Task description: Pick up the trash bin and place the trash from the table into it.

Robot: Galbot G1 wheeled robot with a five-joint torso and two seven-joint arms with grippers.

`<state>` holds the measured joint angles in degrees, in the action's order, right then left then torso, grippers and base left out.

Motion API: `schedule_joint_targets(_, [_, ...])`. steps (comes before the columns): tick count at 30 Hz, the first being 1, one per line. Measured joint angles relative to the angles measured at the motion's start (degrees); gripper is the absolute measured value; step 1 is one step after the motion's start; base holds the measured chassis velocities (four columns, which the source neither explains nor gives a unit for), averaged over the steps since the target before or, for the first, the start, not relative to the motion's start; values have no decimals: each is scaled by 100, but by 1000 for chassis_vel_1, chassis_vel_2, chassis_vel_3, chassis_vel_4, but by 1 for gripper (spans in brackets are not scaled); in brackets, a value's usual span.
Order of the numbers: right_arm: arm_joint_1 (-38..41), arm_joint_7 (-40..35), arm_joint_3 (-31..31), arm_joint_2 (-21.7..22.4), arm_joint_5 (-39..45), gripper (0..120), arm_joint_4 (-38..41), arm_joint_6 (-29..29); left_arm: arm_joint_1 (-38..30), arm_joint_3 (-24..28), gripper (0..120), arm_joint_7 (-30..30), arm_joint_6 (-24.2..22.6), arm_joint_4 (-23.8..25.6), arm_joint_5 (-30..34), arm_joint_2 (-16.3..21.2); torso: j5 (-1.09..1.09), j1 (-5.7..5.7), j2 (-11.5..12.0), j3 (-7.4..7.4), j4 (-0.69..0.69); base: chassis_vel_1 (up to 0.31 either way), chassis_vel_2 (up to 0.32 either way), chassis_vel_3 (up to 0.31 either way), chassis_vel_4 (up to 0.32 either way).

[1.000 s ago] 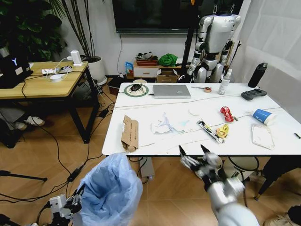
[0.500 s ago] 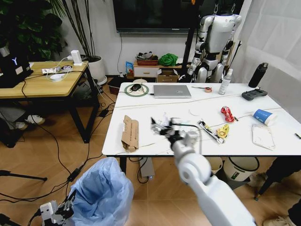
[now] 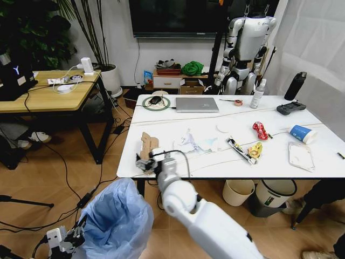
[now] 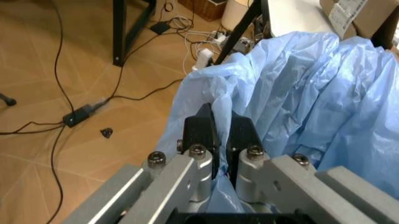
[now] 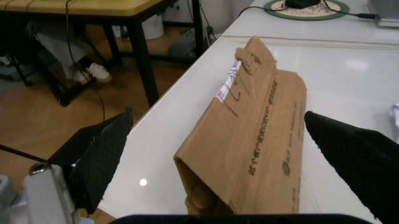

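Brown torn cardboard [image 5: 252,140] between right gripper's [image 5: 237,154] spread jaws.

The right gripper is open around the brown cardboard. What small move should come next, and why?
Probably close the right gripper on the cardboard: its open fingers straddle it at the table edge, not yet gripping.

Right hand [image 3: 144,162] covering near end of cardboard [image 3: 148,147]. Trash bin [image 3: 119,221] running off bottom edge of head view, bag hiding its body. Left hand [image 4: 218,135] fingertips sinking into bag folds.
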<state>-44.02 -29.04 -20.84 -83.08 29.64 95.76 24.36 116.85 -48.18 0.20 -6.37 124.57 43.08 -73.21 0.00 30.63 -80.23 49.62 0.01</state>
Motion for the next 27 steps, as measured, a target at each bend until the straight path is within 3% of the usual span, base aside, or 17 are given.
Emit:
schedule_joint_targets(4, [72, 66, -109, -212, -277, 95, -400, 20, 6, 1, 0, 0, 3, 22, 2, -10, -1, 0, 0, 0, 0, 0, 0, 0, 0])
schedule_joint_targets(9, [24, 240, -165, -319, -573, 77, -770, -179, -18, 15, 0, 7, 20, 40, 20, -9, -1, 0, 0, 0, 0, 0, 0, 0, 0])
schedule_joint_targets(27, [-166, 253, 58, -26, -530, 11, -501, -211, -74, 73, 0, 78, 89, -8, 63, 20, 0, 0, 0, -1, -1, 0, 0, 0, 0])
